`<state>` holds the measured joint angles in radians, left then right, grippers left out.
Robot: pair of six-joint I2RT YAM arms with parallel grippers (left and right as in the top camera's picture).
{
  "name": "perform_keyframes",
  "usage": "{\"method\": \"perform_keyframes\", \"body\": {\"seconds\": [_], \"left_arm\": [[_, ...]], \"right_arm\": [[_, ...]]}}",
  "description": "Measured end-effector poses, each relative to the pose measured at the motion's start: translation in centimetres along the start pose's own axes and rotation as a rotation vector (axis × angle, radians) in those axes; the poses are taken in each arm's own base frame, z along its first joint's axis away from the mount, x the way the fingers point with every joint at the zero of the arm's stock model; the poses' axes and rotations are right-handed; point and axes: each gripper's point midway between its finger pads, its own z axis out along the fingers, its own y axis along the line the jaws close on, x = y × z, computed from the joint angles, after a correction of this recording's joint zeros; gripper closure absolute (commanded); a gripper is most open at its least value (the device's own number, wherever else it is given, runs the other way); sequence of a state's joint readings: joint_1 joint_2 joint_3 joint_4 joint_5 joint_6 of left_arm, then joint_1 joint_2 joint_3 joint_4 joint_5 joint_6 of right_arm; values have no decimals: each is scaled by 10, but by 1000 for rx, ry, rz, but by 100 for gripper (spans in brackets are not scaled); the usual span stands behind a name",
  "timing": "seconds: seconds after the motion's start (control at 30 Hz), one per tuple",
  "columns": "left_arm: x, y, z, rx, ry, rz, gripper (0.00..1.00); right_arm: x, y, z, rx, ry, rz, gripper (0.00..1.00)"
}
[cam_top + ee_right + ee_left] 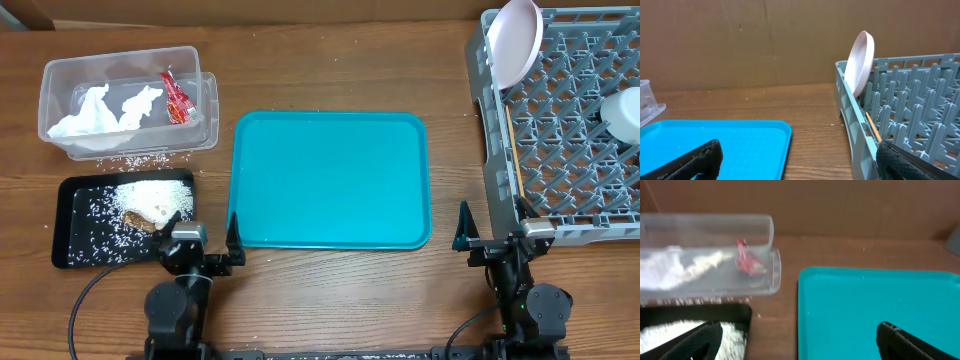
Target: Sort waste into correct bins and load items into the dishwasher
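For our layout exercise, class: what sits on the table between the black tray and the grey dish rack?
The teal tray lies between them, clearest in the overhead view.

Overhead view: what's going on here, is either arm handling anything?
Nothing is being handled. The left gripper and right gripper hold nothing, jaws open. Crumpled white tissues and a small red wrapper lie in the clear rectangular plastic tub. White rice and a brown food piece lie on the flat black tray. A white round plate stands in the grey plastic dish rack. The teal serving tray is bare.
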<state>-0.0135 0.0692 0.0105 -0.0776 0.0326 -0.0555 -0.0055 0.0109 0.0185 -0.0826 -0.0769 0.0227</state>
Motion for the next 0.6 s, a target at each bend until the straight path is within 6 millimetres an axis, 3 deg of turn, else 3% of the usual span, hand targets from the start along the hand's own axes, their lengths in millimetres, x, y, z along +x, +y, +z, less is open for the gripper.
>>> {"method": "perform_keyframes", "body": {"seconds": [0.1, 0.6], "left_arm": [[-11, 0, -3, -3, -52, 28, 0], [-11, 1, -3, -10, -52, 61, 0]], "right_arm": [[0, 0, 0, 0, 0, 0, 0], [0, 0, 0, -1, 0, 0, 0]]}}
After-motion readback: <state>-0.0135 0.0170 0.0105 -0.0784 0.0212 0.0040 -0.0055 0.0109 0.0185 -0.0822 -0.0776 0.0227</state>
